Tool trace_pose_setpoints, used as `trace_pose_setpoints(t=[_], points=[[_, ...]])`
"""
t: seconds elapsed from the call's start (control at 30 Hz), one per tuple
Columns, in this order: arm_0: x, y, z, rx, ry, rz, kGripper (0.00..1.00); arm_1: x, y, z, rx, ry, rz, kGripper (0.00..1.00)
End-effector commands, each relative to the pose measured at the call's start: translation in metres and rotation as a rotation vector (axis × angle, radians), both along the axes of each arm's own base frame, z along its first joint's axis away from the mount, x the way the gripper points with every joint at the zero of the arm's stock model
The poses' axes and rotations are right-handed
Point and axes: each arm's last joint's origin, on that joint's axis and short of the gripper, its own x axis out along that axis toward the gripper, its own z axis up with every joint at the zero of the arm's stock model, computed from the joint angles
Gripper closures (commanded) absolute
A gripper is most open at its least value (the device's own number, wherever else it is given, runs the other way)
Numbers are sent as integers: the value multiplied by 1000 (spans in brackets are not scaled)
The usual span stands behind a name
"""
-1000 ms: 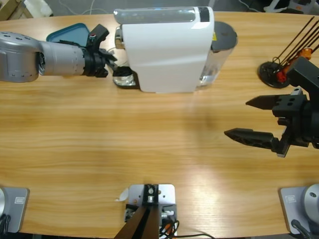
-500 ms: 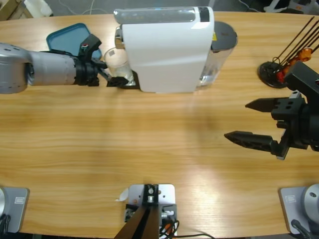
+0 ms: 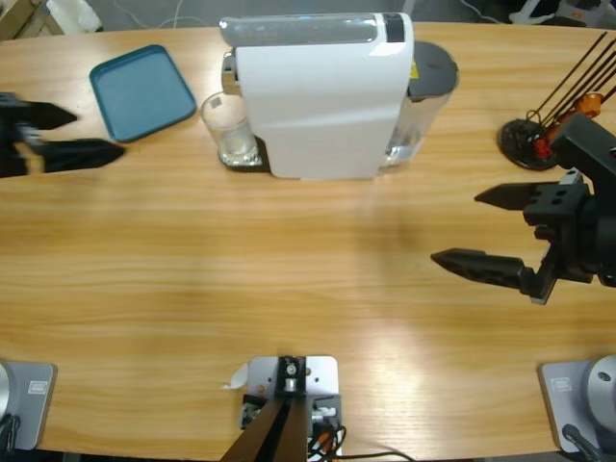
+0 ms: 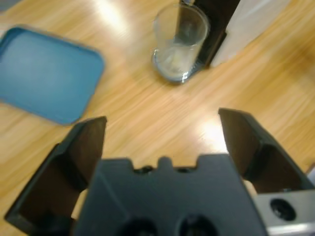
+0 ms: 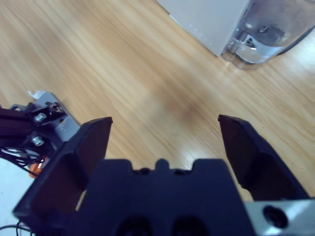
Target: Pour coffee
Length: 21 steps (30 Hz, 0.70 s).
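Left gripper (image 3: 85, 134) cut off at the table's left edge, jaws wide and empty; right gripper (image 3: 489, 229) likewise wide, over bare wood. Glass (image 3: 228, 129) with ice (image 4: 173, 60) upright against the white machine (image 3: 322, 96), beside the tray (image 3: 142, 90). Ice itself clearer from the left wrist; water tank (image 5: 268, 30) clearer from the right.
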Motion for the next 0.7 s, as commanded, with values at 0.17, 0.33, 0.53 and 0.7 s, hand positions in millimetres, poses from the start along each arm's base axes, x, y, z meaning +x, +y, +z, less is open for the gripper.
trace_pose_setpoints(t=[0.17, 0.33, 0.53, 0.7], points=[[-22, 18, -7, -62, 65, 128, 64, 52, 8, 55, -164, -264, -159, 1000], [-18, 15, -23, -59, 87, 131, 64, 103, 34, 88, -209, -319, -198, 1000], [-17, 15, -28, -56, 89, 131, 64, 140, 54, 103, -230, -315, -186, 1000], [-15, 14, -30, -52, 96, 132, 64, 154, 69, 94, -220, -258, -135, 1000]])
